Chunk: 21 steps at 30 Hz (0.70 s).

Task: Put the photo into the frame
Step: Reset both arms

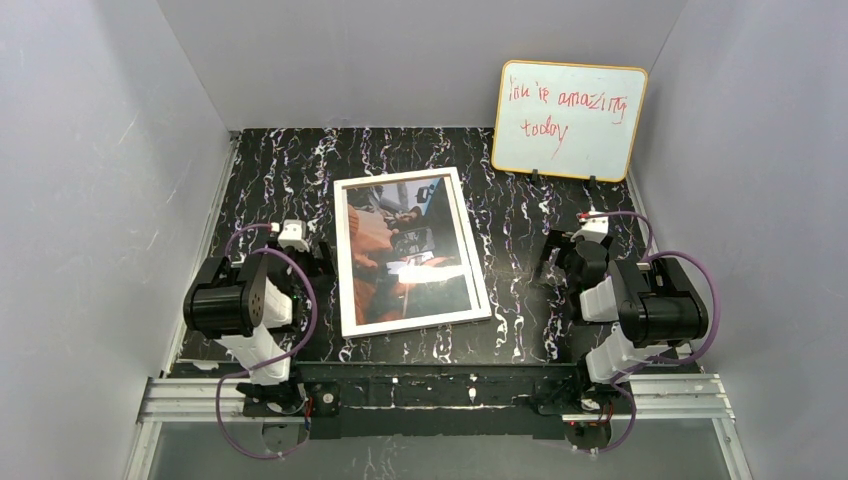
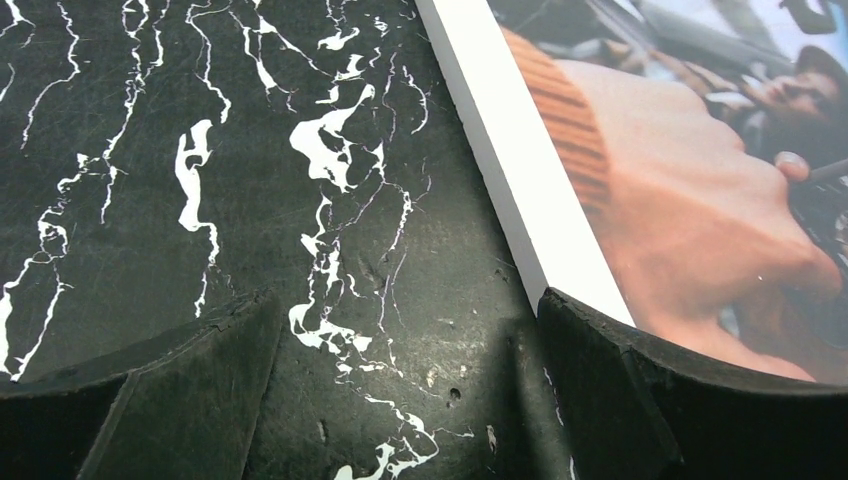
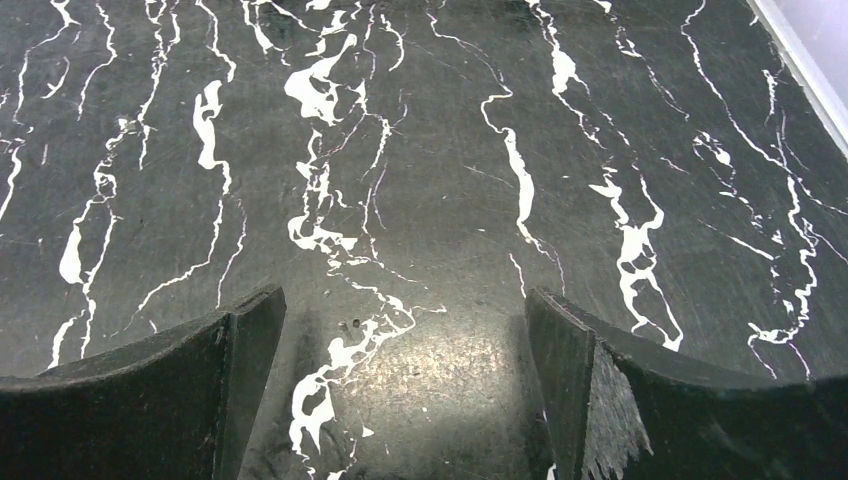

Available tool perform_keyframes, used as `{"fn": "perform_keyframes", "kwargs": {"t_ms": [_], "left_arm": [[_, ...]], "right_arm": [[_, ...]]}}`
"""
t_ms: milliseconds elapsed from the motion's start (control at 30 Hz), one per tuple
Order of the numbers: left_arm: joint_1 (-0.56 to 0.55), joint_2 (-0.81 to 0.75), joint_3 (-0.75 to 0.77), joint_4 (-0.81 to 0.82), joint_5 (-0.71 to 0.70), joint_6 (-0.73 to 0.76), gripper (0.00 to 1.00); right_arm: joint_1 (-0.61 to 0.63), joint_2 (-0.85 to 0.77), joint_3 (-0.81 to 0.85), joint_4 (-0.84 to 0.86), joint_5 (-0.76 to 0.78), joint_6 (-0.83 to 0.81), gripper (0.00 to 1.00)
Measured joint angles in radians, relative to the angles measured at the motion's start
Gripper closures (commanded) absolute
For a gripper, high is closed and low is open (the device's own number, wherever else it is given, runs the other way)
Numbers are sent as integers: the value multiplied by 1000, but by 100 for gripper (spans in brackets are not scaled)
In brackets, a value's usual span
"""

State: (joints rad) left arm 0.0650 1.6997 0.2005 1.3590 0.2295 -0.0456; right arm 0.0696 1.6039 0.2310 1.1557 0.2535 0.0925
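Note:
The white frame [image 1: 416,321] lies flat and face up in the middle of the black marbled table, slightly turned. The photo [image 1: 405,250], with orange-red and dark tones, shows inside its white border. My left gripper [image 1: 306,250] hovers low just left of the frame, open and holding nothing. In the left wrist view the frame's thick white edge [image 2: 510,170] runs past the right finger, with the photo [image 2: 690,200] beyond it and bare table between the fingertips of the gripper [image 2: 408,300]. My right gripper [image 1: 556,258] is right of the frame, open; the gripper [image 3: 405,295] there stands over bare table.
An orange-rimmed whiteboard [image 1: 568,120] with red writing leans against the back right wall. Grey walls close in the table [image 1: 520,200] on the left, back and right. The arm bases and a metal rail run along the near edge.

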Motion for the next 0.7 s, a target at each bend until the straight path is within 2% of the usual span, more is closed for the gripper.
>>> {"fn": "perform_keyframes", "kwargs": {"t_ms": [700], "left_arm": [[-51, 0, 35, -51, -99, 25, 2]], "right_arm": [[-2, 0, 0, 0, -29, -4, 1]]}}
